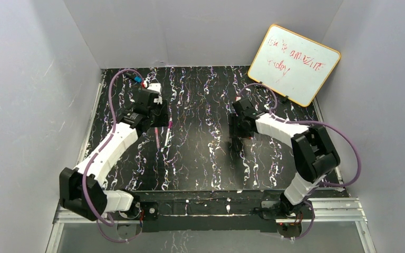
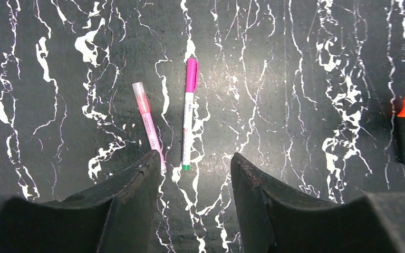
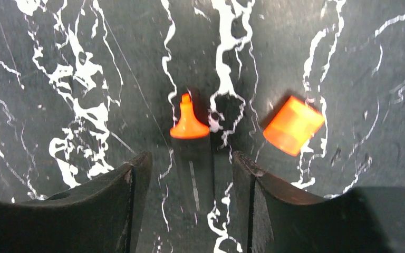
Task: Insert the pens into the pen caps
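In the left wrist view a slim white pen (image 2: 187,132) lies on the black marbled table with a magenta cap (image 2: 191,74) on its far end. Beside it on the left lies a pink pen (image 2: 151,132), a pale pink cap (image 2: 141,96) on its far end. My left gripper (image 2: 195,158) is open and empty high above the pens. In the right wrist view the short black marker (image 3: 196,168) with its bare orange tip (image 3: 188,124) lies between the fingers of my open right gripper (image 3: 190,158), with a gap on each side. The orange cap (image 3: 293,125) lies loose to its right.
A whiteboard (image 1: 294,64) with red writing leans at the back right. A small black piece with a blue end (image 1: 135,77) lies at the back left corner. White walls close in the table (image 1: 200,158) on three sides. The left gripper (image 1: 161,113) and the right gripper (image 1: 240,126) work mid-table.
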`<control>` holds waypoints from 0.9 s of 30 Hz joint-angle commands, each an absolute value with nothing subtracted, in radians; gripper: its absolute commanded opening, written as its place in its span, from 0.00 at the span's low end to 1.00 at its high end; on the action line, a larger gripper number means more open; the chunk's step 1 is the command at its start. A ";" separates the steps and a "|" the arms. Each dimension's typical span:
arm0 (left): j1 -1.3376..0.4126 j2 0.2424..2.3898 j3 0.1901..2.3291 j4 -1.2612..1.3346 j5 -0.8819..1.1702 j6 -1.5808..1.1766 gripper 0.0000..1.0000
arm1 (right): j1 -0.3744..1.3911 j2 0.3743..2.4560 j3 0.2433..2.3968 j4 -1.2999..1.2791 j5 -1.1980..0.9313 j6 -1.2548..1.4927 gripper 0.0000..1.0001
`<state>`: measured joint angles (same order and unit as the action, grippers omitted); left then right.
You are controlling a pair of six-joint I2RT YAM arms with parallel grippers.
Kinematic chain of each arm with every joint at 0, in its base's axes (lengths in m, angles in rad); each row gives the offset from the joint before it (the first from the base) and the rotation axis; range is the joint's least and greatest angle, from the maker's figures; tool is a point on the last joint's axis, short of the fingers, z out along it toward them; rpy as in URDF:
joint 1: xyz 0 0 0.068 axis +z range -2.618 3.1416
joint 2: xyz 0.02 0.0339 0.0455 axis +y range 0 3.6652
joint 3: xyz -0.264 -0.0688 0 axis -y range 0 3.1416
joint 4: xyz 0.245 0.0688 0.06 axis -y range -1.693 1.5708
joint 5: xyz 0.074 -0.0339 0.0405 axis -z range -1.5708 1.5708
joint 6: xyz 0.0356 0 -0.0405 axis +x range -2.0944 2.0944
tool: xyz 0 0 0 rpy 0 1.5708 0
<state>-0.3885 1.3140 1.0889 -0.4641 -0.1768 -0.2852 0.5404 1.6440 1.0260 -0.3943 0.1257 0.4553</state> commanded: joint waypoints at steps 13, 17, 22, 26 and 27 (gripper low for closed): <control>-0.390 1.174 1.100 -0.529 -0.143 -0.249 0.52 | 0.561 1.785 1.197 -0.496 0.234 0.368 0.49; -0.390 1.164 1.097 -0.535 -0.148 -0.234 0.52 | 0.587 1.776 1.190 -0.505 0.227 0.365 0.50; -0.390 1.139 1.075 -0.535 -0.166 -0.231 0.53 | 0.619 1.774 1.170 -0.511 0.231 0.375 0.53; -0.388 1.109 1.051 -0.532 -0.174 -0.239 0.54 | 0.632 1.792 1.163 -0.508 0.236 0.374 0.54; -0.388 1.101 1.043 -0.532 -0.176 -0.239 0.54 | 0.633 1.799 1.164 -0.508 0.240 0.374 0.54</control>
<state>-0.3885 1.1542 1.0729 -0.5114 -0.1520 -0.2443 0.6262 1.7863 1.1561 -0.4938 0.2146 0.3779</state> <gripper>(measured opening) 0.538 0.537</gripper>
